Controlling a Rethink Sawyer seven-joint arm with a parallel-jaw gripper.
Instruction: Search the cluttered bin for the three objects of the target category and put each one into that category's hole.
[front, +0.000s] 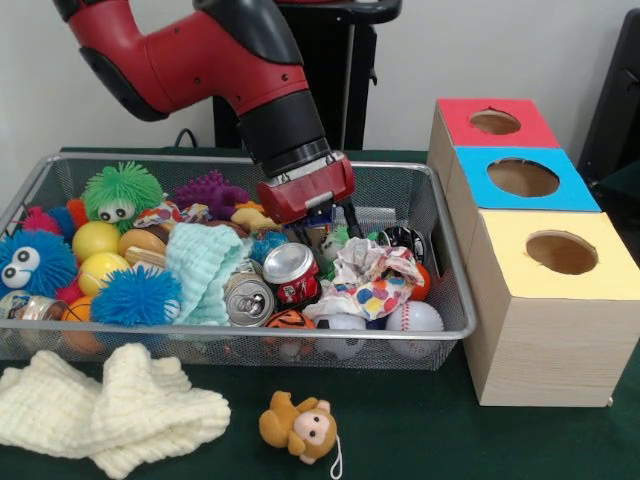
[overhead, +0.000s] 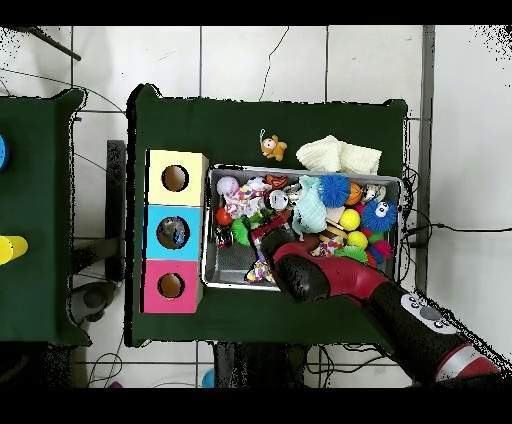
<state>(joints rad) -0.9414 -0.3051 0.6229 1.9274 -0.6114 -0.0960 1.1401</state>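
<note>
The red and black arm reaches down into the wire mesh bin (front: 440, 335), its hand (front: 330, 215) low among the clutter near the far wall; its fingers are apart. Just near of it lie a red drink can (front: 291, 272) and a silver can (front: 249, 299), beside a crumpled spotted cloth (front: 370, 280). To the right stand three wooden boxes with holes, topped red (front: 497, 122), blue (front: 522, 178) and yellow (front: 560, 252). A cream knitted cloth (front: 110, 405) and a small plush monkey (front: 300, 426) lie on the green counter (front: 420, 430).

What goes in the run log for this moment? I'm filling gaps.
arm: over bin | gripper: low among clutter, fingers apart | holes: something grey and blue visible inside the blue-topped box
</note>
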